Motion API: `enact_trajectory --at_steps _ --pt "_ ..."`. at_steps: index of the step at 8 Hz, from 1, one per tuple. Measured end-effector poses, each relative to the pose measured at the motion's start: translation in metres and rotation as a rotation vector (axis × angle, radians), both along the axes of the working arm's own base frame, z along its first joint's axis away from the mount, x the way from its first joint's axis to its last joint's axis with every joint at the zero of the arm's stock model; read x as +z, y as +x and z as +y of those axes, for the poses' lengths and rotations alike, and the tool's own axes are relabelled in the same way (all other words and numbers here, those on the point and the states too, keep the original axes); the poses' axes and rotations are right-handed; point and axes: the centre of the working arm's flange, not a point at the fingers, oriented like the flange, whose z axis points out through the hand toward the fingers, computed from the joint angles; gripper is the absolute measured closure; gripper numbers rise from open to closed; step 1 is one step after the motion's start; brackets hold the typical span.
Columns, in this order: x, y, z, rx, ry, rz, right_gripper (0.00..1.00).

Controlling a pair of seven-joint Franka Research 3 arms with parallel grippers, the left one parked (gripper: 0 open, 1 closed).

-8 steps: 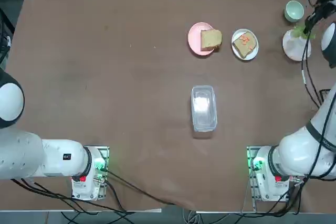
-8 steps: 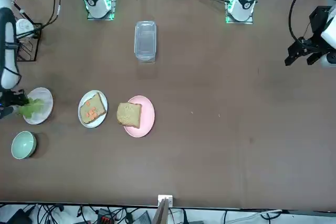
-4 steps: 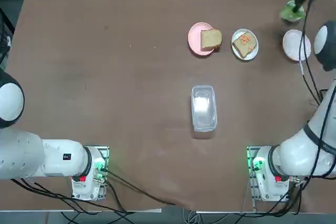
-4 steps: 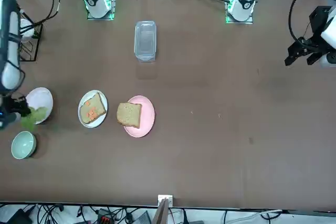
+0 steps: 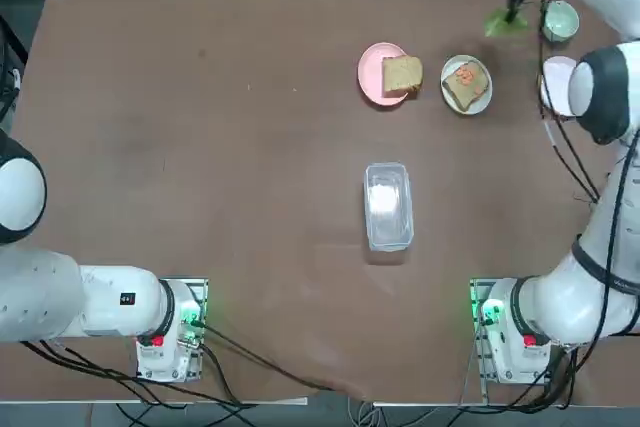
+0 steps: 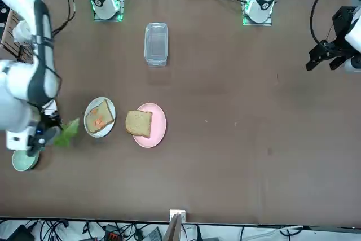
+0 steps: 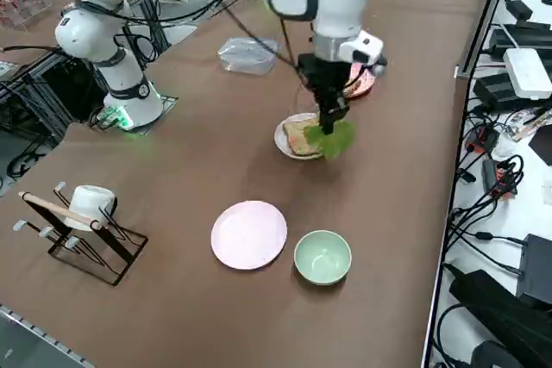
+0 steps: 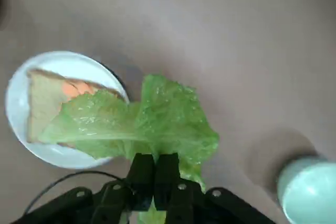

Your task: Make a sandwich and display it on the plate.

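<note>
My right gripper (image 8: pixel 154 165) is shut on a green lettuce leaf (image 8: pixel 152 124), held in the air just beyond the plate (image 5: pixel 486 98), between it and the green bowl (image 5: pixel 560 19). On this small white plate (image 6: pixel 108 104) lies one bread slice (image 5: pixel 464 86) with orange pieces of topping. A second bread slice (image 5: pixel 402 74) lies apart on the pink plate (image 5: pixel 371 74), so the sandwich parts are not stacked. In the right side view the lettuce (image 7: pixel 332 140) hangs from the gripper (image 7: pixel 330 121) beside the plate's (image 7: pixel 281 137) edge.
A pinkish-white plate (image 7: pixel 249 234) and the green bowl (image 7: pixel 323 257) sit toward the table's right side. A clear lidded container (image 5: pixel 388 205) lies mid-table. A wire rack with a mug (image 7: pixel 86 213) stands near the middle of the right edge.
My right gripper has lifted the lettuce off the pinkish-white plate, carried it past the green bowl, and moved it left toward the white plate.
</note>
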Motion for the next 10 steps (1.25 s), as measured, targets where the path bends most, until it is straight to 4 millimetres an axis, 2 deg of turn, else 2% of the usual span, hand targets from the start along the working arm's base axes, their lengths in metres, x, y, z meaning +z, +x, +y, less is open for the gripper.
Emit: enact_trajectory --at_steps 1,2,4,7,10 --pt "-0.01 -0.002 0.027 0.036 -0.003 0.016 0.96" --pt "-0.02 -0.006 0.046 0.062 -0.006 0.035 0.96" --pt "-0.037 -0.014 0.073 0.1 -0.01 0.051 0.96" --pt "-0.054 -0.023 0.09 0.123 -0.012 0.058 0.96" --pt "-0.076 -0.033 0.087 0.122 -0.014 0.041 0.96"
